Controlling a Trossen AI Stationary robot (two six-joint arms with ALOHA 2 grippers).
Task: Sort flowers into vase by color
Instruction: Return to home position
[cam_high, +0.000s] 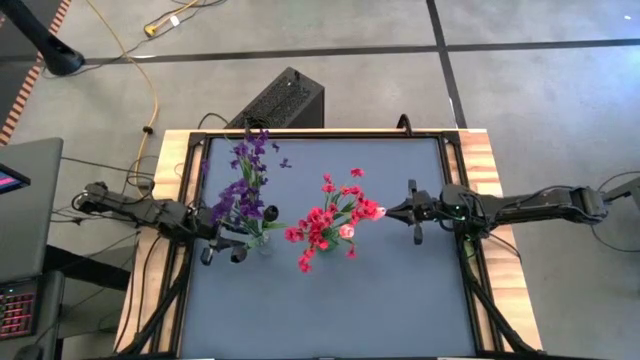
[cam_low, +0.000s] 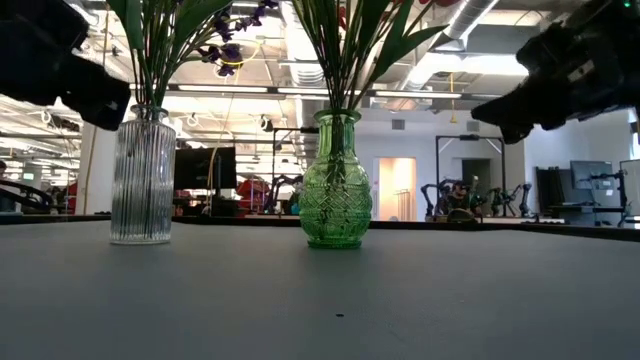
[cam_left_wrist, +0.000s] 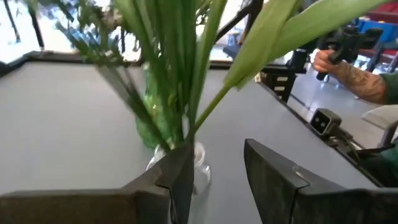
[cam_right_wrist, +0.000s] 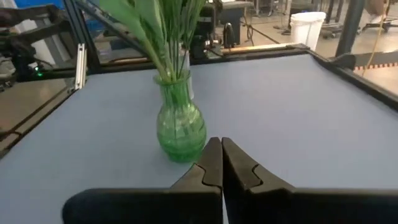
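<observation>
Clear vase: purple flowers inside.
Green vase: red flowers inside.
Left claw: part open, beside clear vase.
Right claw: pinched closed, empty.

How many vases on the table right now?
2. A clear ribbed vase with purple flowers stands left of centre; a green vase with red flowers stands mid-table. None look hidden.

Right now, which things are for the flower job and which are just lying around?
For the job: purple flowers, clear vase, red flowers, green vase, left gripper, right gripper.
Lying about: black box, yellow cable.
</observation>
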